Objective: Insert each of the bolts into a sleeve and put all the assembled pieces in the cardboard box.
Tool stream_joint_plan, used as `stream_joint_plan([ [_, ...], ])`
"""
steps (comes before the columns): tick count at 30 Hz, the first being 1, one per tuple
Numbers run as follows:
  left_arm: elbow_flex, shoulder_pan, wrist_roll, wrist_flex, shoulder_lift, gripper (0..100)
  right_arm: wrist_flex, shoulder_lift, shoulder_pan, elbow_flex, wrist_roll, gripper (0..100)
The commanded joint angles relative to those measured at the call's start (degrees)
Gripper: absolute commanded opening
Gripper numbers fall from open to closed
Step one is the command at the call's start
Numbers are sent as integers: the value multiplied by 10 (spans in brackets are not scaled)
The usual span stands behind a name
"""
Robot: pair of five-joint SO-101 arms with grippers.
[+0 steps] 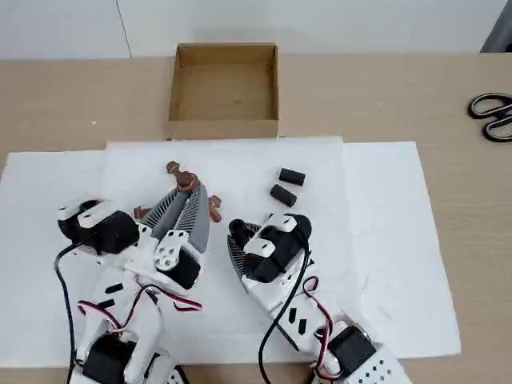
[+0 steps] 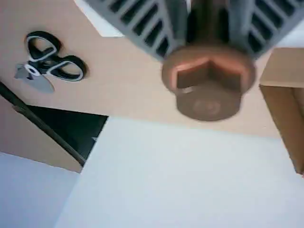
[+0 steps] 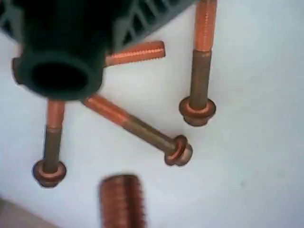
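Observation:
My left gripper (image 1: 189, 186) is shut on a copper bolt (image 1: 180, 174), whose hex head (image 2: 207, 83) sticks out past the grey fingers (image 2: 137, 23). My right gripper (image 1: 238, 234) is shut on a black sleeve (image 3: 58, 67), with its open bore facing the wrist camera. Several loose copper bolts (image 3: 138, 126) lie on the white paper just beyond that sleeve, and two show beside the left gripper (image 1: 214, 210). Two more black sleeves (image 1: 291, 177) (image 1: 282, 194) lie on the paper right of the grippers. The cardboard box (image 1: 224, 126) stands empty at the back.
White paper (image 1: 384, 240) covers the wooden table in front of the box. Black-handled scissors (image 1: 492, 117) lie at the far right edge of the table, also in the left wrist view as scissors (image 2: 47, 59). The threaded end of another bolt (image 3: 121, 202) shows close to the right wrist camera.

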Motion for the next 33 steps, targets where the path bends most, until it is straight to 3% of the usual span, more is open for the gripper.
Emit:
stream_joint_plan([
  [1, 2, 12, 3, -20, -4, 5, -14, -13, -10, -7, 9, 2],
  [33, 30, 34, 3, -18, -4, 5, -18, -13, -31, -24, 48, 2],
])
